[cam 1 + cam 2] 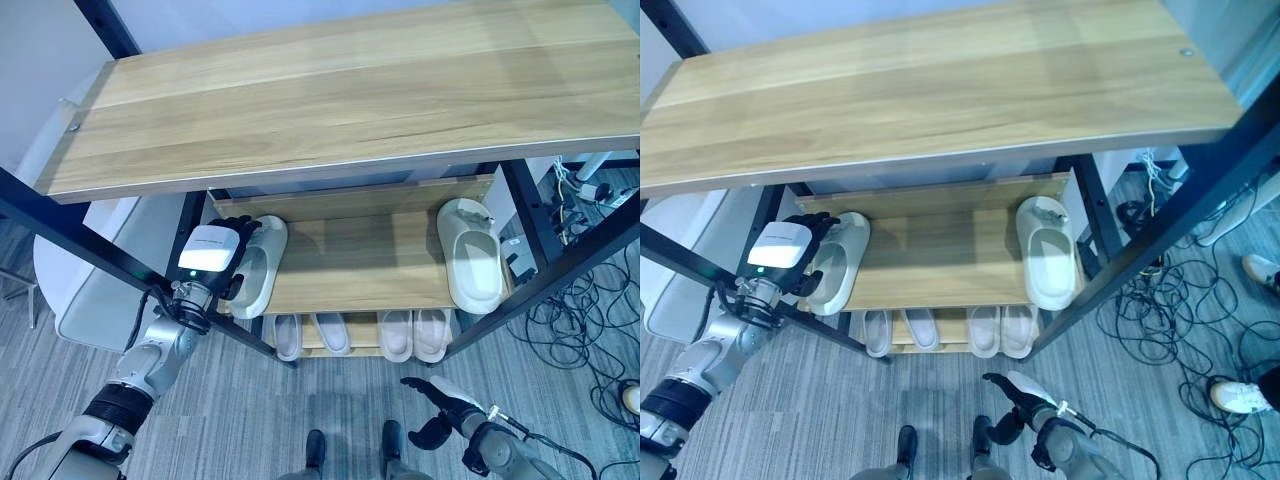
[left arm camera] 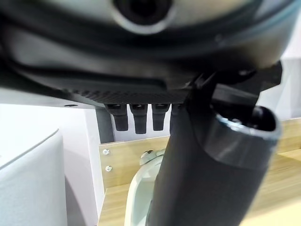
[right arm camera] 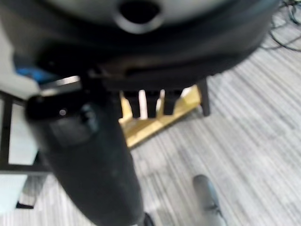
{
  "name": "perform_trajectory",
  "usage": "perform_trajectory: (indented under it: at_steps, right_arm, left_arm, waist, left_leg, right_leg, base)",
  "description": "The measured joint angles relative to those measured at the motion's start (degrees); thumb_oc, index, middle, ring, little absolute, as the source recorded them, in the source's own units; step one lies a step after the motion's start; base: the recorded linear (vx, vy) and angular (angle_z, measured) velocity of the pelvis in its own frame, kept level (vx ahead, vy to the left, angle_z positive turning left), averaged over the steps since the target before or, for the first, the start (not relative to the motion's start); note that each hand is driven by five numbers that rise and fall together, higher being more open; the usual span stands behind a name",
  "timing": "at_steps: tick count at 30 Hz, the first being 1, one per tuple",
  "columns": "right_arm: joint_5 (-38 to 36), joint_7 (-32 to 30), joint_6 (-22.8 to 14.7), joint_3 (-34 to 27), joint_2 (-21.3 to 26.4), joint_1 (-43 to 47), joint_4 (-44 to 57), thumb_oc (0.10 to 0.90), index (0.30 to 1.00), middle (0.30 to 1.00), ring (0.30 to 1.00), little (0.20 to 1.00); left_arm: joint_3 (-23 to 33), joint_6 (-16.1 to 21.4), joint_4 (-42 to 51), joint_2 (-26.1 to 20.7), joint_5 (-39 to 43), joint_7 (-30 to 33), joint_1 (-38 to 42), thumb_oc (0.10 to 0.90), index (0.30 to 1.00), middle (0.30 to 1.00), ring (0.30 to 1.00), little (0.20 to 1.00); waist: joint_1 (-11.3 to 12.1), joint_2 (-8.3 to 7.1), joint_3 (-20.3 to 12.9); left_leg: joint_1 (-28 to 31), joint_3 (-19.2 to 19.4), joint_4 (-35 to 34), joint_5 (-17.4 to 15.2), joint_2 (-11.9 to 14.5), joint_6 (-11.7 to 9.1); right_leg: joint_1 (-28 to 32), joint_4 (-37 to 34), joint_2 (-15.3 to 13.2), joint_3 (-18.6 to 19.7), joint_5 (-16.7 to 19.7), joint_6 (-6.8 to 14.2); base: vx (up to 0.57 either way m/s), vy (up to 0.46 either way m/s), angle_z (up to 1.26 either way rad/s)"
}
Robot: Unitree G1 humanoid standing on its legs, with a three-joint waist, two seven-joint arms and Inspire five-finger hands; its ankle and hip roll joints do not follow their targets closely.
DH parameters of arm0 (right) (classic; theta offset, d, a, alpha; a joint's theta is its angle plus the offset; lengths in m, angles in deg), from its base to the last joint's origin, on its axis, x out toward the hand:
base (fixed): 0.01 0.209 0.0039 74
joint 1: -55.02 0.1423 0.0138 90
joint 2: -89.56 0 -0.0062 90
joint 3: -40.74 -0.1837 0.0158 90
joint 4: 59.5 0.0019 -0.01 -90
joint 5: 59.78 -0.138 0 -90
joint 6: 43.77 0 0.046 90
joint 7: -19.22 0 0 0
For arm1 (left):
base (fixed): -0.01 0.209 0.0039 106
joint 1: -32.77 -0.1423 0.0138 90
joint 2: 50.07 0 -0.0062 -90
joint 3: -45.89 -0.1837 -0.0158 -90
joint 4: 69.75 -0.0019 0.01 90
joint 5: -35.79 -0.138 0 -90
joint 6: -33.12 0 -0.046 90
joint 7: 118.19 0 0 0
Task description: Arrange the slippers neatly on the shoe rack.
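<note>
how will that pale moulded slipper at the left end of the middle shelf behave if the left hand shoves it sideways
The pale moulded slipper looks like one-piece foam, so probably light and fairly stiff, keeping its shape. It lies flat on the smooth wooden middle shelf, so it should slide rather than tip or roll. The left hand sits at its outer edge; an off-centre push may spin it.

Pale grey-green slippers (image 1: 472, 255) are carried on a light wood-grain shoe rack (image 1: 340, 100) framed in black. The floor (image 1: 300, 420) is patterned in grey streaked planks. The left hand (image 1: 232, 245) is dark, white-backed.
</note>
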Motion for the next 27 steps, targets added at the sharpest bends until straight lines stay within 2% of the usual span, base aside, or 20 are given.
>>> perform_trajectory:
  at_steps: [6,8,9,10,11,12,17,27]
  right_arm:
    - [-0.03,-0.37,0.00,0.18,0.08,0.33,0.04,0.800,0.900,0.900,0.900,0.900]
    - [-0.03,-0.37,0.00,0.37,0.10,0.35,0.04,0.800,0.900,0.900,0.900,0.900]
    - [-0.03,-0.36,0.00,0.36,0.10,0.33,0.04,0.800,0.900,0.900,0.900,0.900]
    - [-0.03,-0.36,0.00,0.36,0.10,0.32,0.04,0.800,0.900,0.900,0.900,0.900]
    - [-0.03,-0.36,0.01,0.36,0.10,0.32,0.04,0.800,0.900,0.900,0.900,0.900]
    - [-0.03,-0.36,0.01,0.36,0.10,0.39,0.04,0.800,0.900,0.900,0.900,0.900]
    - [-0.04,-0.36,0.02,0.47,0.10,0.43,0.06,0.800,0.900,0.900,0.900,0.900]
    - [-0.03,-0.41,0.51,0.40,0.00,0.45,0.10,0.800,0.900,0.900,0.900,0.900]
  left_arm:
    - [0.00,-1.08,-1.42,0.08,0.00,0.78,0.50,0.800,0.900,0.900,0.900,0.900]
    - [0.00,-1.25,-1.81,0.08,0.07,0.78,0.73,0.756,0.834,0.834,0.834,0.834]
    - [0.01,-1.33,-1.81,0.08,0.11,0.78,0.75,0.695,0.742,0.742,0.742,0.742]
    - [0.01,-1.39,-1.81,0.08,0.13,0.78,0.76,0.670,0.705,0.705,0.705,0.705]
    - [0.01,-1.49,-1.83,0.08,0.14,0.78,0.76,0.670,0.705,0.705,0.705,0.705]
    - [0.01,-1.70,-1.83,0.09,0.26,0.81,0.91,0.400,0.300,0.300,0.300,0.300]
    - [0.05,-2.27,-2.35,0.85,2.06,2.19,4.77,0.400,0.300,0.300,0.300,0.300]
    - [0.21,-1.85,1.08,4.74,7.59,3.00,4.37,0.400,0.300,0.300,0.300,0.300]
  waist:
    - [-0.37,0.00,0.00]
    - [-0.37,0.00,0.00]
    - [-0.38,0.00,0.00]
    - [-0.38,0.00,0.00]
    - [-0.42,0.00,0.00]
    - [-0.43,0.00,0.00]
    - [-0.46,-0.01,0.01]
    - [-0.38,-0.07,0.08]
  left_leg:
    - [-0.34,0.72,-0.12,0.01,0.01,0.01]
    - [-0.42,0.92,-0.15,0.01,0.00,0.01]
    - [-0.47,0.97,-0.18,0.01,0.01,0.01]
    - [-0.52,1.01,-0.20,0.01,0.01,0.01]
    - [-0.64,1.03,-0.21,0.01,0.02,0.01]
    - [-0.89,1.05,-0.21,0.01,0.02,0.01]
    - [-1.07,1.14,-0.21,0.07,0.00,0.10]
    - [-0.90,1.28,-0.21,0.10,0.07,0.13]
  right_leg:
    - [-0.75,0.00,0.01,0.94,0.07,0.00]
    - [-0.96,0.01,0.05,1.13,0.19,-0.03]
    - [-1.03,0.01,0.06,1.15,0.19,-0.03]
    - [-1.12,0.01,0.06,1.15,0.19,-0.03]
    - [-1.26,0.01,0.06,1.16,0.20,-0.03]
    - [-1.53,0.01,0.05,1.19,0.22,-0.03]
    - [-1.66,0.01,0.00,1.21,0.36,-0.01]
    - [-1.55,0.00,-0.09,1.30,0.35,0.03]
  base:
    - [0.01,-0.007,-0.05]
    - [0.00,-0.010,-0.06]
    - [0.00,0.000,0.00]
    - [0.00,0.000,0.00]
    - [0.00,0.000,0.00]
    - [0.00,0.000,0.00]
    - [0.00,-0.002,-0.01]
    - [0.00,0.000,0.00]
